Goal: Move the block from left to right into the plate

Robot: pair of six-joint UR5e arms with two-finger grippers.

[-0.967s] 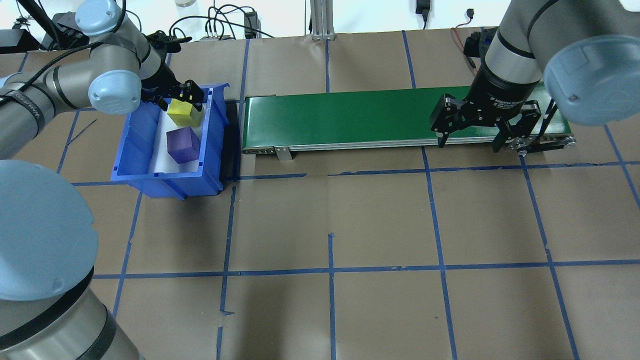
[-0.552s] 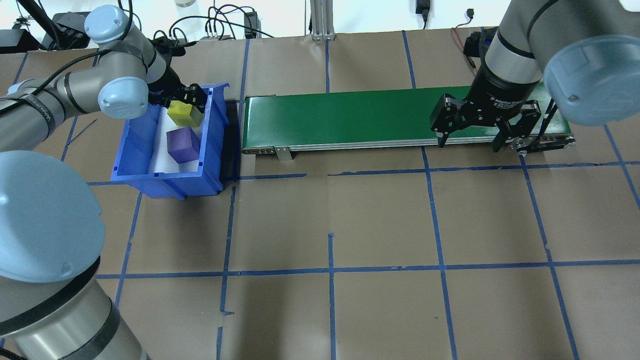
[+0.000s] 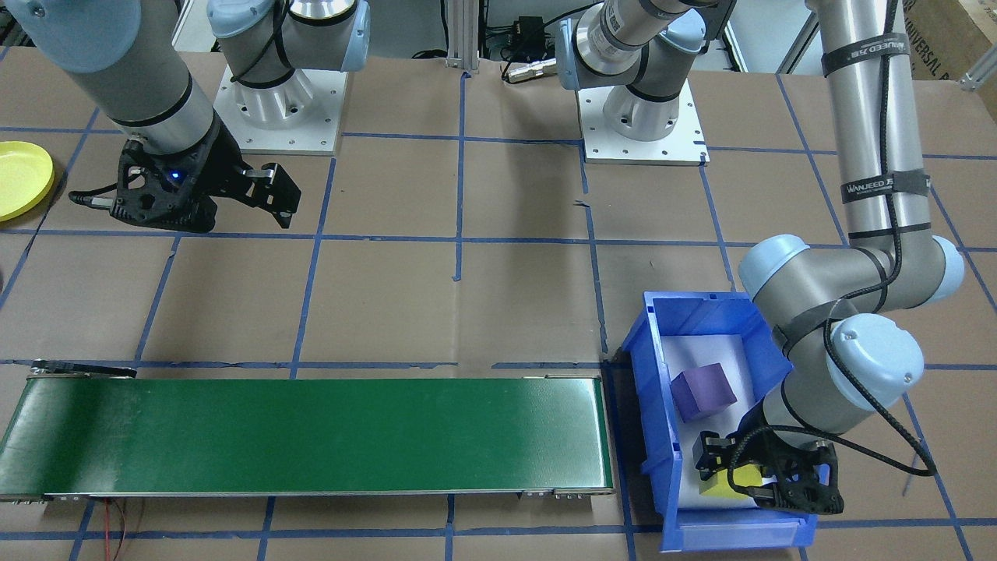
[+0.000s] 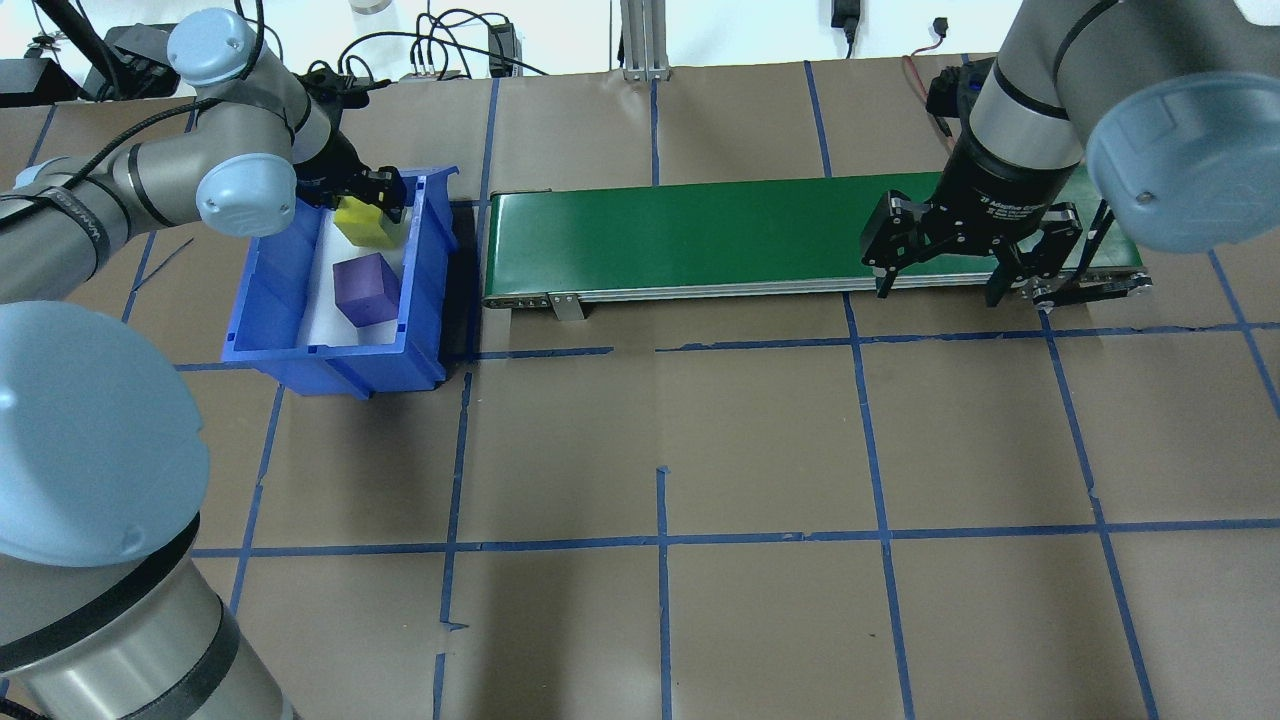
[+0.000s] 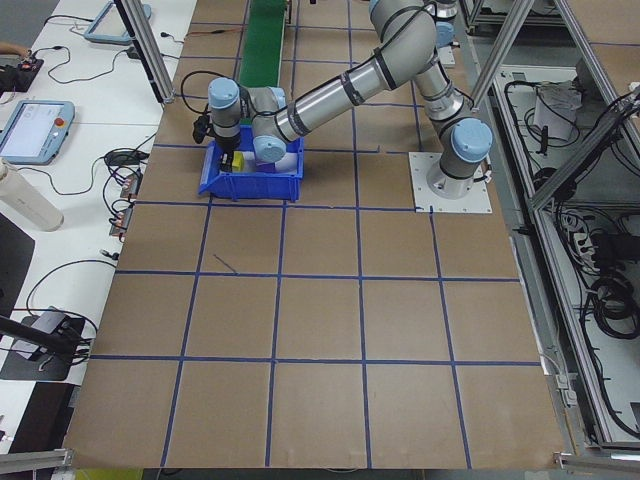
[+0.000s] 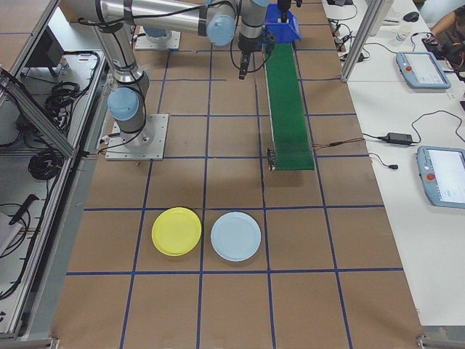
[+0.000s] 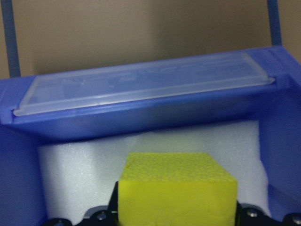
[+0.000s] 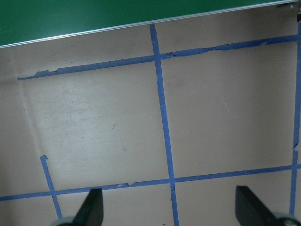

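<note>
Overhead exterior view: the left gripper (image 4: pixel 368 197) reaches down into the far end of the blue bin (image 4: pixel 262 300), its fingers (image 4: pixel 388 186) set on either side of the yellow block (image 4: pixel 364 224). The left wrist camera shows that block (image 7: pixel 176 196) filling the space between the fingers, resting on white foam (image 7: pixel 75 175) near the bin's end wall; whether the fingers press it or only bracket it, I cannot tell. A purple block (image 4: pixel 366 289) lies just beside it in the same bin, nearer the robot.

The right gripper (image 4: pixel 945 262) hangs over the bare table in front of the green conveyor belt (image 4: pixel 680 238), fingers spread wide with nothing between them; its wrist camera looks at brown paper crossed by blue tape lines (image 8: pixel 163 113). White lettering on its black body begins with "Adaptive"; the rest is too small to read.

The left arm's upper tube carries black straps (image 3: pixel 883 186) printed "WANJEED".

The yellow plate (image 6: pixel 176 231) sits on the surface well apart from the belt's end, just beside a pale blue plate (image 6: pixel 235 236).
</note>
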